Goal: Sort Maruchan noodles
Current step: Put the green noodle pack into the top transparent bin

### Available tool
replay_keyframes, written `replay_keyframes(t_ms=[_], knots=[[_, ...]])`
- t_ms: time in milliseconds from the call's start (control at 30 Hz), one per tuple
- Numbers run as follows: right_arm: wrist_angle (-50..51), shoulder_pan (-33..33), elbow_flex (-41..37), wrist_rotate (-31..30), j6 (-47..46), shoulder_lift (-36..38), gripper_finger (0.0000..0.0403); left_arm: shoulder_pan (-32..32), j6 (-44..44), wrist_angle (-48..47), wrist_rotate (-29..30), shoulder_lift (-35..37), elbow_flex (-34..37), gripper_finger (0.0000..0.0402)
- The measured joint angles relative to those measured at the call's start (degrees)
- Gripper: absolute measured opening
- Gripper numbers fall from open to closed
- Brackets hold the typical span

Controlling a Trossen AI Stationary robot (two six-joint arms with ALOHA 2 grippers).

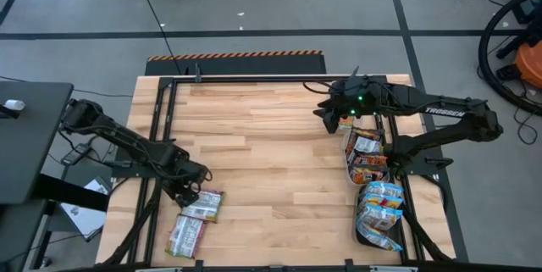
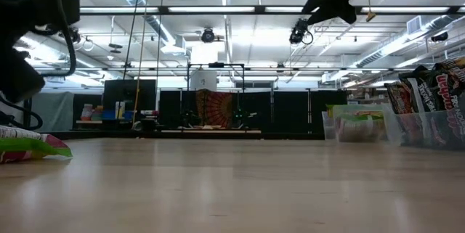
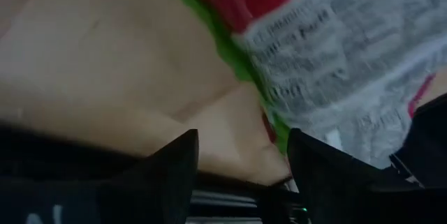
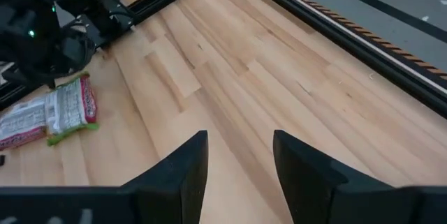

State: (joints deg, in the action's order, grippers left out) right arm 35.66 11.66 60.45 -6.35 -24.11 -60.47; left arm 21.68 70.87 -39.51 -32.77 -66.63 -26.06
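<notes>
Two silver-green noodle packets lie flat near the table's near-left corner, one [image 1: 203, 206] [image 3: 335, 56] beside the other [image 1: 186, 234] [image 4: 21, 123]. My left gripper [image 1: 188, 191] [image 3: 243, 161] is open and low at the first packet's left edge; that packet also shows in the low view [image 2: 29, 146]. On the right, orange [image 1: 364, 145], brown-red [image 1: 370, 169] and pale blue packets [image 1: 381, 196] stand in clear trays. My right gripper [image 1: 329, 118] [image 4: 237, 161] is open, raised above bare table left of the far tray. My left gripper has one finger [image 3: 328, 168] right at the edge of the silver-green packet, which lies flat on the table. I cannot tell whether that finger touches the packet.
Clear plastic trays [image 1: 398, 240] [image 2: 429, 128] line the table's right side. A black rail frame [image 1: 254, 78] runs along the far edge and down the left side. Bare wood [image 1: 271, 162] spans the middle between the arms.
</notes>
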Motion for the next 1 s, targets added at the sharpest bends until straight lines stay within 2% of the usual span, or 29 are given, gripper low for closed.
replay_keyframes(t_ms=[133,300,433,533,600,667,733,900,1000], knots=[[-0.02,1.3,0.0,0.04,0.28,0.0,0.0167,-0.04,-4.36,5.87,1.06,0.0,3.65,0.0216],[-0.04,3.28,0.0,1.99,0.3,0.0,0.0167,-0.04,-9.66,14.3,5.07,0.0,4.48,0.0182],[-0.71,4.15,0.0,2.91,0.38,0.0,0.0167,-0.01,-8.77,20.68,8.77,-0.02,5.07,0.0134],[-1.78,4.24,0.0,2.99,2.89,0.0,0.0167,-0.04,-8.59,25.38,12.87,-0.02,5.07,0.008],[-3.32,4.23,0.0,2.99,6.0,0.0,0.0167,-0.49,-8.61,28.44,14.94,-0.02,5.07,0.0033],[-5.3,3.85,0.0,2.99,10.32,0.0,0.0167,-1.86,-8.53,30.31,15.81,-0.05,5.07,0.0011],[-7.27,3.12,0.0,3.58,16.16,0.0,0.0167,-3.64,-8.76,32.44,16.49,-0.07,5.07,0.0008],[-12.35,0.7,0.0,10.11,33.24,-0.3,0.0167,-9.67,-12.74,36.53,16.96,-0.07,3.58,0.0004],[-16.49,-1.01,0.0,10.0,35.89,-1.62,0.0167,-13.73,-19.97,35.16,17.8,-0.07,-0.58,0.0003]])
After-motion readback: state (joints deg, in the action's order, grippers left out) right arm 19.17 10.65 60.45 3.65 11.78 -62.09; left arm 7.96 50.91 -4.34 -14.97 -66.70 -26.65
